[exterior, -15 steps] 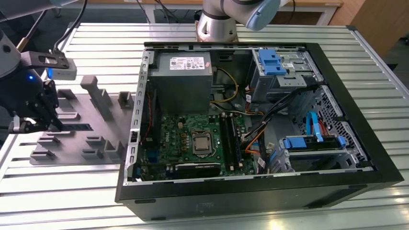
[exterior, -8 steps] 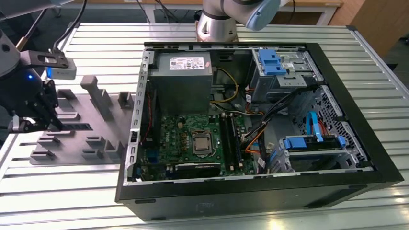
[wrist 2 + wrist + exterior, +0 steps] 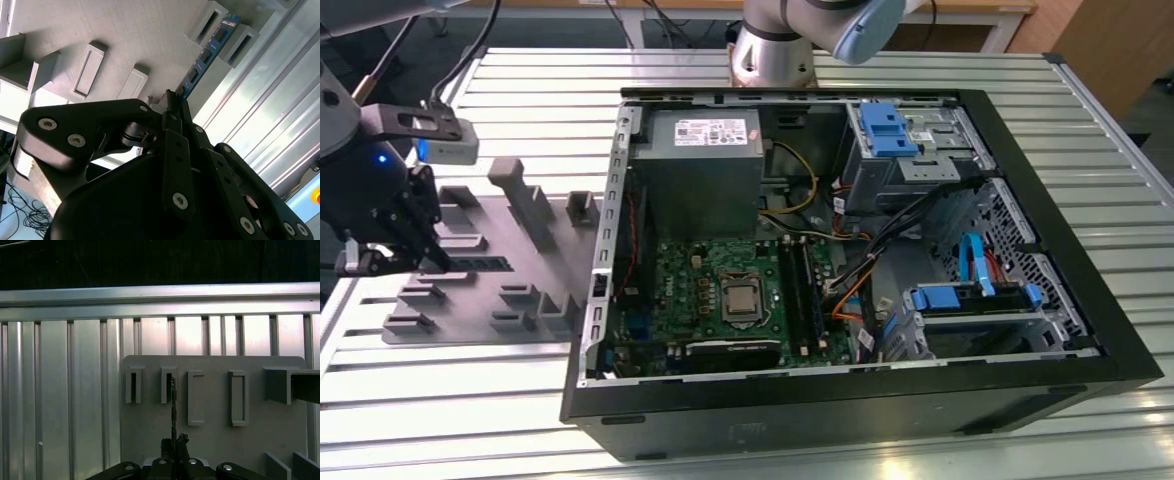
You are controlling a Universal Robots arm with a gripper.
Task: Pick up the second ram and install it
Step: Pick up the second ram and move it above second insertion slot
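Observation:
The second ram (image 3: 207, 50) is a thin blue-green board with black chips, held on edge above the gray tray (image 3: 480, 300) at the exterior view's left. Its far end hangs free above the tray's slotted blocks (image 3: 215, 17). In the exterior view it shows as a short dark strip, the ram (image 3: 483, 262), just beside my gripper (image 3: 427, 262). My gripper (image 3: 172, 100) is shut on the stick's near end, one finger on each flat side. In the first wrist view the ram (image 3: 173, 405) appears edge-on, running from the gripper (image 3: 174, 442) toward a tray slot (image 3: 167, 385).
The open computer case (image 3: 854, 400) lies to the exterior view's right of the tray, with the motherboard (image 3: 720, 290) and its long memory slots (image 3: 801, 290) exposed. Cables (image 3: 881, 240), a power supply (image 3: 700, 165) and blue drive brackets (image 3: 974, 295) crowd the case. Ribbed metal table (image 3: 454, 400) surrounds everything.

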